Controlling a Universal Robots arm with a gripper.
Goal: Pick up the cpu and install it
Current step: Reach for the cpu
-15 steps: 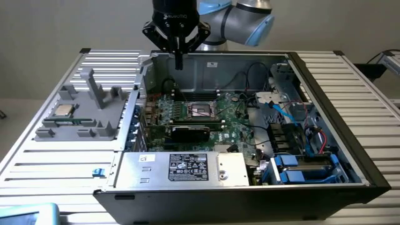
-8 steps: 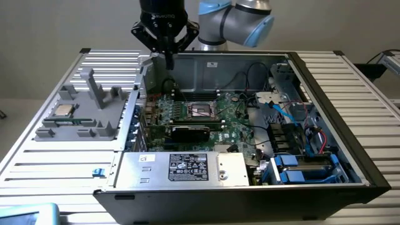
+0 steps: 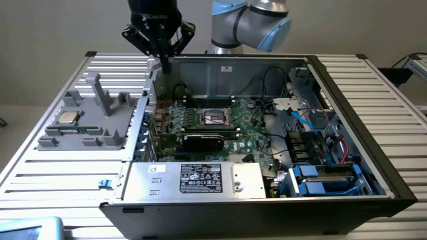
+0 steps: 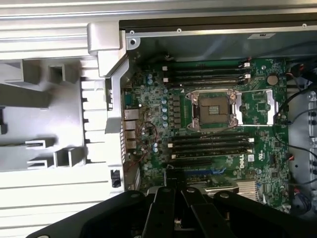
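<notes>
Pincer [image 3: 165, 62] closed; cpu [image 3: 67, 118] flat, face-up on tray [image 3: 100, 138].

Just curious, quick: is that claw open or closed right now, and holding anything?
Gripper: closed, holding nothing; the cpu lies on the grey tray.

Your arm [image 3: 257, 20] has silver-grey housings with light-blue joint caps. Your gripper [image 3: 165, 65] is all black, with white lettering across its body and angular linkage bars tapering into two slim fingers [image 4: 161, 213].
</notes>
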